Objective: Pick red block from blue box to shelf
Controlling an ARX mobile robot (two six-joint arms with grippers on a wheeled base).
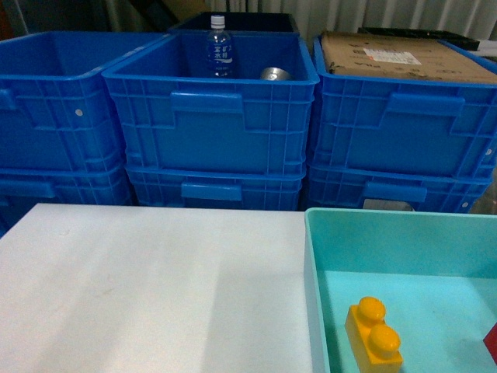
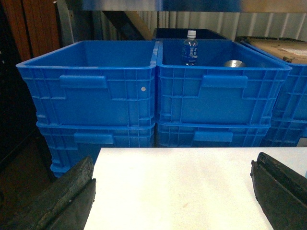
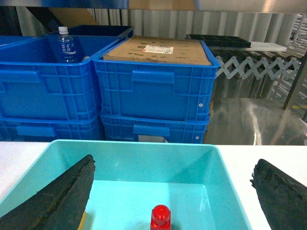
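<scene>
The red block (image 3: 160, 218) stands stud up on the floor of the blue box (image 3: 134, 144), a pale aqua tray on the white table. My right gripper (image 3: 170, 191) is open, hanging above the tray with the block low between its dark fingers (image 3: 57, 201), not touching it. In the head view only a red sliver of the red block (image 1: 491, 339) shows at the right edge of the picture; neither gripper shows there. My left gripper (image 2: 172, 191) is open over the bare white table (image 2: 182, 177). I cannot make out the shelf for certain.
A yellow two-stud brick (image 1: 373, 332) lies in the tray. Stacked dark blue crates (image 1: 210, 116) line the table's far edge, holding a water bottle (image 1: 219, 48) and a cardboard box (image 3: 156, 50). A shiny steel surface (image 3: 249, 120) lies behind the table at right.
</scene>
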